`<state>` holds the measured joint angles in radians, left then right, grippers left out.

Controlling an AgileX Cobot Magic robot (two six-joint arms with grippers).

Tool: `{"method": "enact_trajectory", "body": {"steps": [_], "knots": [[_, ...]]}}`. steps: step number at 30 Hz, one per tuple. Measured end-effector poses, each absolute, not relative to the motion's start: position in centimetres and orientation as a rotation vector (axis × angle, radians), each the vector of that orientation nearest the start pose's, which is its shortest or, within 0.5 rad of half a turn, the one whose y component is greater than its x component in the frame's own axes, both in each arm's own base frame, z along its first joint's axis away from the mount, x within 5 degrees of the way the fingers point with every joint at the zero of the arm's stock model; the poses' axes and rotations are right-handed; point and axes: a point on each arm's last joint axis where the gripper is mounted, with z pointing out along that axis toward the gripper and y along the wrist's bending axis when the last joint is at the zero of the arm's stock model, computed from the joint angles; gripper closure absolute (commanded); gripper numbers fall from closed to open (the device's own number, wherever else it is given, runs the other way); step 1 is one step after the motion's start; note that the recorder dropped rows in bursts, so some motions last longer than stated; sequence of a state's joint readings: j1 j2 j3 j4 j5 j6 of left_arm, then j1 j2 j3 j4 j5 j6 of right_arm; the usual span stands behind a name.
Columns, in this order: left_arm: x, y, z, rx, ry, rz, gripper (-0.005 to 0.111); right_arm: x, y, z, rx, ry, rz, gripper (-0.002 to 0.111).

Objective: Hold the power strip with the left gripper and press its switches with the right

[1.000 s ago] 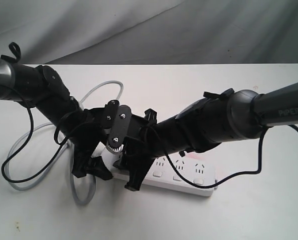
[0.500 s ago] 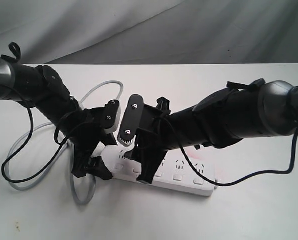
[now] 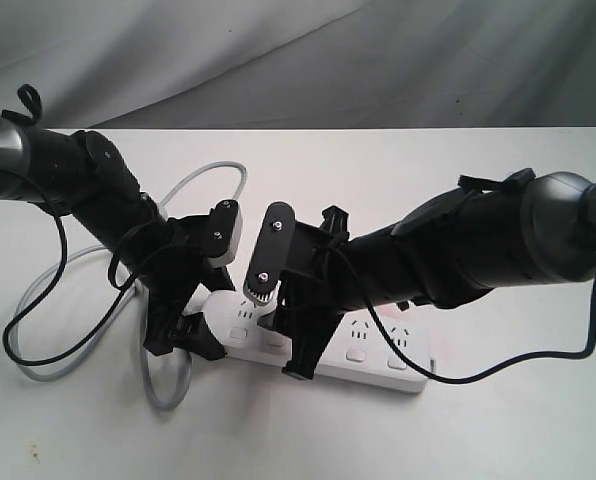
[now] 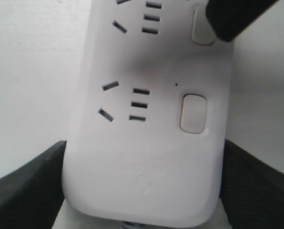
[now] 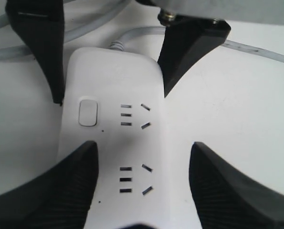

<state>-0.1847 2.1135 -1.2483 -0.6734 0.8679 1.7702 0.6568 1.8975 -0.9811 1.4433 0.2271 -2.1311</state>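
Note:
The white power strip [image 3: 378, 350] lies on the table, its grey cord [image 3: 166, 385] leaving the left end. My left gripper [image 3: 190, 338] is shut on that end; its black fingers [image 4: 27, 191] press both long sides of the power strip [image 4: 147, 143]. My right gripper [image 3: 290, 345] stands open over the bar, a little right of the left gripper. In the right wrist view the right gripper [image 5: 143, 145] straddles the power strip [image 5: 113, 81]. The end switch [image 5: 87, 112] shows bare. One right finger [image 4: 232, 19] overlaps the second switch [image 4: 201, 31]; contact is unclear.
The grey cord [image 3: 213, 170] loops behind the left arm and off to the left. Thin black arm cables [image 3: 38, 335] lie on the table at the left, and another [image 3: 518, 365] hangs at the right. A grey cloth backdrop [image 3: 298, 60] rises behind the table.
My right gripper has moved right along the power strip, away from the left gripper, and risen slightly. The left gripper and the strip have stayed put.

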Motion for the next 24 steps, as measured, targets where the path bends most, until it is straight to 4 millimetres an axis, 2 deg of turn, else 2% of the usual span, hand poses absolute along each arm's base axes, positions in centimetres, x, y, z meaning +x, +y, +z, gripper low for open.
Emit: {"method": "enact_trajectory", "body": {"steps": [9,24], "knots": [[36.2,-11.2,10.5,1.89,2.047,-0.565,0.056,28.4,24.1,12.9,-1.591,1.858,0.223,0.055],[36.2,-11.2,10.5,1.89,2.047,-0.565,0.056,28.4,24.0,12.9,-1.591,1.858,0.221,0.055]]}}
